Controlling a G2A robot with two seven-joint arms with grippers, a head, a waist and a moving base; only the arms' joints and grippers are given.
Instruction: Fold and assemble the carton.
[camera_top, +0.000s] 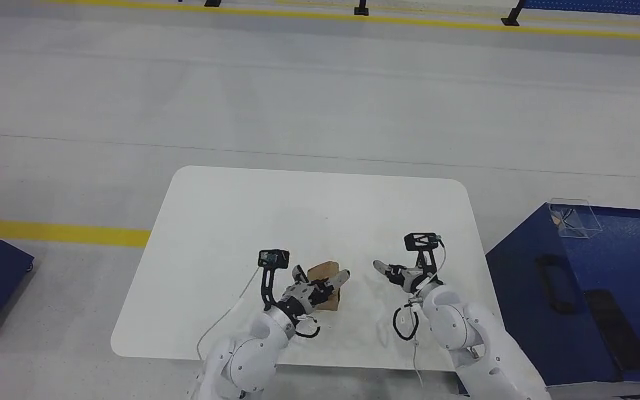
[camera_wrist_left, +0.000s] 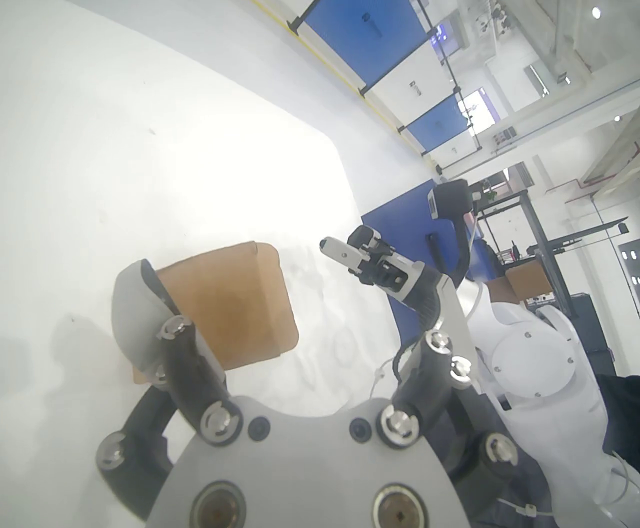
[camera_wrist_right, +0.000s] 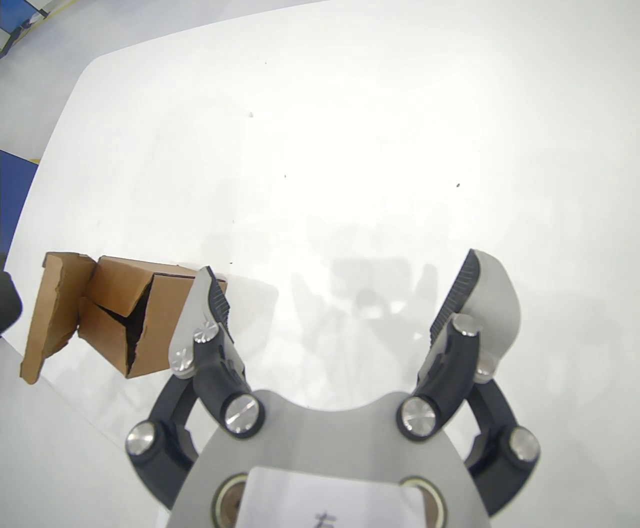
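A small brown carton (camera_top: 326, 276) lies near the front edge of the white table (camera_top: 300, 210), partly folded, with a loose flap (camera_wrist_right: 47, 310) and an end of overlapping flaps (camera_wrist_right: 125, 320). My left gripper (camera_top: 318, 292) is at the carton. In the left wrist view this gripper (camera_wrist_left: 300, 295) is open wide, and the carton lies on the table below and beyond one finger (camera_wrist_left: 132, 310). My right gripper (camera_top: 390, 271) hovers over bare table to the carton's right. Its fingers (camera_wrist_right: 210, 310) are spread apart, the gripper (camera_wrist_right: 345, 295) is open and holds nothing.
A blue cabinet (camera_top: 570, 290) stands just off the table's right edge, with a clear plastic box (camera_top: 575, 218) on top. Another blue object (camera_top: 10, 265) sits off the left side. The far half of the table is bare.
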